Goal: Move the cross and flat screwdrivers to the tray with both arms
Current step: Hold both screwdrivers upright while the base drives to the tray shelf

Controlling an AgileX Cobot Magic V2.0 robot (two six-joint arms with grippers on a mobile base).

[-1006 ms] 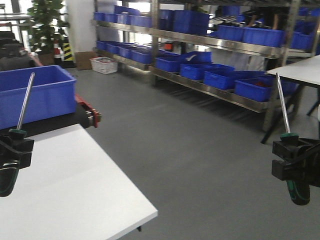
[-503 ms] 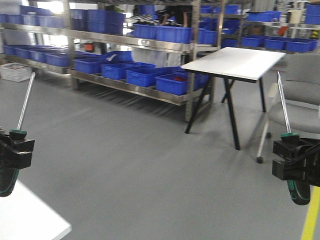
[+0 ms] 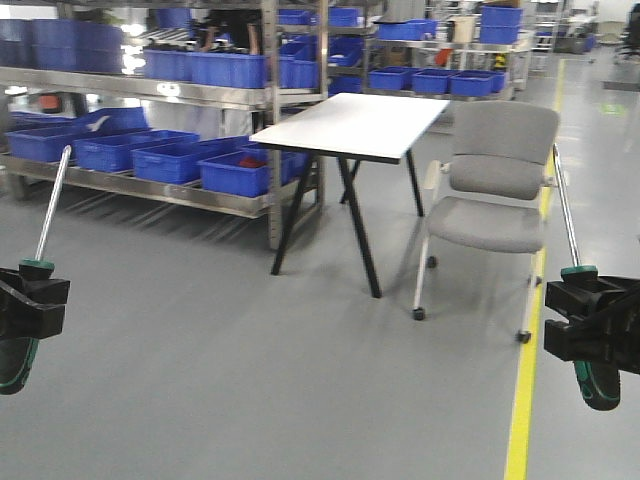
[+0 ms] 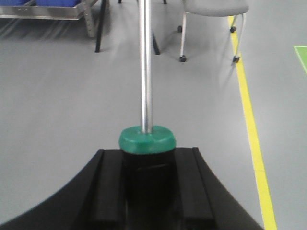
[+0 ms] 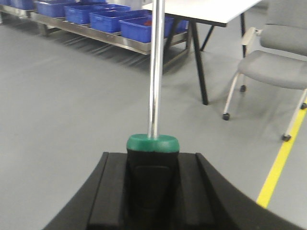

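Observation:
My left gripper [image 3: 25, 305] is shut on the black-and-green handle of one screwdriver [image 3: 50, 205], whose steel shaft points up and forward. It also shows in the left wrist view [image 4: 146, 72], with the handle clamped in my left gripper [image 4: 147, 182]. My right gripper [image 3: 592, 325] is shut on the handle of the other screwdriver [image 3: 565, 210], shaft up. The right wrist view shows that screwdriver [image 5: 155, 72] clamped in my right gripper [image 5: 152, 182]. Both are held in the air above the grey floor. The grey metal tray is out of view.
A white table on black legs [image 3: 350, 125] stands ahead, with a grey wheeled chair [image 3: 490, 190] to its right. Metal shelves with blue bins [image 3: 150, 110] line the back left. A yellow floor line [image 3: 525, 380] runs along the right.
The whole view has swung right: the near white table and blue bin left the frame, and the far table, the chair and the yellow line came in. Both grippers keep their screwdrivers.

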